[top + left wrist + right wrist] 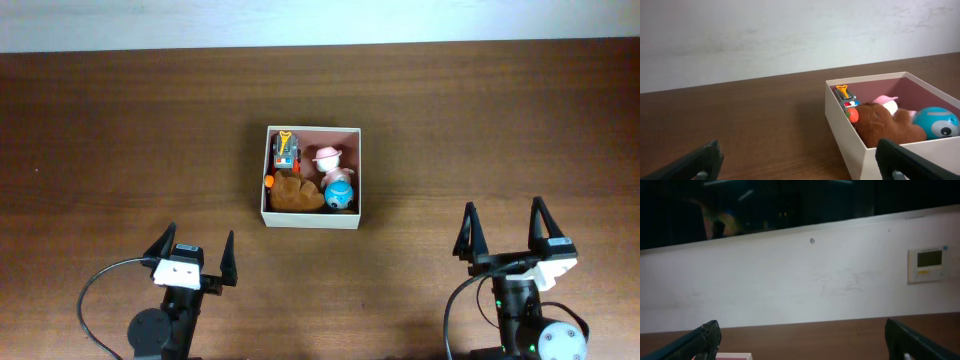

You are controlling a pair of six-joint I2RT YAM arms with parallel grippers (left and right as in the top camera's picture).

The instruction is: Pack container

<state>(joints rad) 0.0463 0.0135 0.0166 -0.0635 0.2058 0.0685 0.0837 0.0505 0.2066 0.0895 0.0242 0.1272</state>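
The container [311, 219], a square, shallow, cream-walled box with a pinkish inside, sits mid-table. In it lie a brown plush [296, 194], a blue round toy [340, 194], a pink-hatted figure [327, 159] and a small grey-and-orange toy [286, 150]. My left gripper [199, 240] stands open near the front left, short of the box, with nothing between its fingers. My right gripper [504, 212] is open at the front right, also empty. In the left wrist view the container [840, 125] lies ahead to the right of the open gripper [799, 152]. The right wrist view has the open gripper [800, 337] and a corner of the container [735, 356].
Brown wooden table [120, 130] all around the box. A white wall [790, 35] runs along the far edge. A wall panel [926, 265] hangs at the right in the right wrist view.
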